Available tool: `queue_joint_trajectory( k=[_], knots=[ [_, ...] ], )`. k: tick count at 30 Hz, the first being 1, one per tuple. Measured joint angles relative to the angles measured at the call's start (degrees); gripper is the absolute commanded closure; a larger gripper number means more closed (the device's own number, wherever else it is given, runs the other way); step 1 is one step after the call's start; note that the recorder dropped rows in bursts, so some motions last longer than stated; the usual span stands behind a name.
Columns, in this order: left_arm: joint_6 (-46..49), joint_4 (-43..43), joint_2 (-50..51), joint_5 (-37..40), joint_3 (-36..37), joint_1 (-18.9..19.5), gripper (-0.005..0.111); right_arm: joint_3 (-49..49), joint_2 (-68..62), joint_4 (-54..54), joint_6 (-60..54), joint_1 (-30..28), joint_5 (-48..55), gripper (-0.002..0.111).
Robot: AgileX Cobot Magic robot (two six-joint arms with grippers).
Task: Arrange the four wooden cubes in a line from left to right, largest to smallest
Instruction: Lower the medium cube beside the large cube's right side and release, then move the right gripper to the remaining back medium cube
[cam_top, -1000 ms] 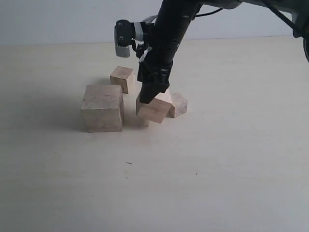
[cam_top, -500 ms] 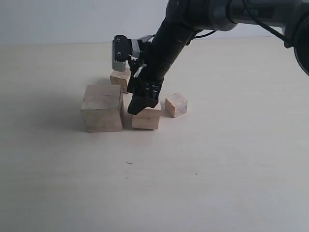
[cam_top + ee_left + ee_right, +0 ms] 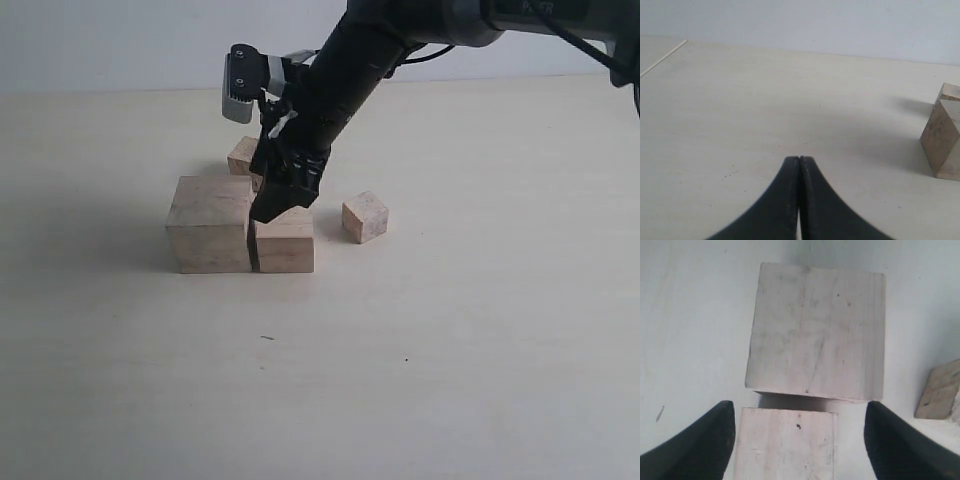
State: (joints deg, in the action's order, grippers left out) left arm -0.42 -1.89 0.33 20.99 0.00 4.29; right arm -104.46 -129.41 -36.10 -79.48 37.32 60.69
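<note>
**A:** Where is the second cube (image 3: 785,445)?

**B:** Between the right gripper (image 3: 799,410)'s fingers, which are spread wider than it. Neither pad seems to touch it. Just past the fingertips stands the largest cube (image 3: 815,330), with only a thin shadowed seam between the two. Whether they touch or are barely apart, I cannot tell.

**A:** So the step is letting go and clearing out?

**B:** I judge so. It is best to hold the fingers wide and rise straight off it. One finger looks nearer the cube's side and could drag it out of square.

**A:** And the others?

**B:** The smallest cube (image 3: 365,216) lies alone, well outside the fingers. The third cube (image 3: 241,155) sits behind the gripper, partly hidden by it. The right wrist view cuts off a cube beyond one finger's outer side. It is probably that one, but I am not certain.

**A:** Left gripper (image 3: 799,160)?

**B:** Its fingers are pressed together on nothing, over bare table (image 3: 740,100). A cropped cube lies well ahead of them, and I cannot say which.
</note>
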Motion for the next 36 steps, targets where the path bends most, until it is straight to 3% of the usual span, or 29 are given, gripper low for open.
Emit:
queue_joint_trajectory(
  k=[8,18,25,36],
  knots=[
    [0.0,0.0,0.0,0.0,0.0,0.0,0.107,0.0,0.9,0.9,2.1,0.0,0.7,0.041],
    [0.0,0.0,0.0,0.0,0.0,0.0,0.107,0.0,8.7,18.8,25.9,0.0,5.7,0.067],
    [0.0,0.0,0.0,0.0,0.0,0.0,0.107,2.4,8.2,23.9,31.8,0.0,8.4,0.068],
    [0.0,0.0,0.0,0.0,0.0,0.0,0.107,12.8,8.2,22.9,32.5,0.0,-4.3,0.068]
  ],
)
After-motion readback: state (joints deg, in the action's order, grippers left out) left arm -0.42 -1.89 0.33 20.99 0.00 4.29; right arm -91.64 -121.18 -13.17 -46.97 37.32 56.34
